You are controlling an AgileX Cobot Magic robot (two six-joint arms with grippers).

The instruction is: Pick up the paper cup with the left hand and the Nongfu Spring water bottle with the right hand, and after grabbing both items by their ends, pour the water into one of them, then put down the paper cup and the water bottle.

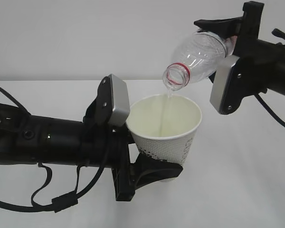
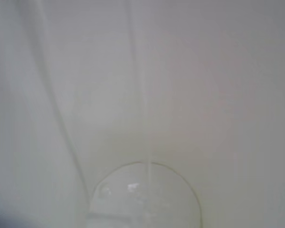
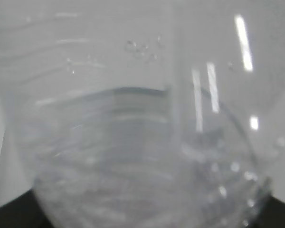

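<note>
- The table (image 1: 256,180) is white and lies below both arms; neither task thing rests on it.
- The right hand (image 1: 228,35) has its jaws closed on the base end of the Nongfu Spring water bottle (image 1: 202,54). The bottle's long axis slants down to the left, so its open neck is the lowest part, just above the cup's rim.
- The left hand (image 1: 149,172) grips the paper cup (image 1: 168,137) low on its wall, jaws clamped around it. The cup is upright, mouth up, directly under the bottle's neck.
- The water (image 1: 165,111) falls as a thin stream from neck to cup, landing inside. My judgement: righting the bottle turns on keeping that neck over the mouth.
</note>
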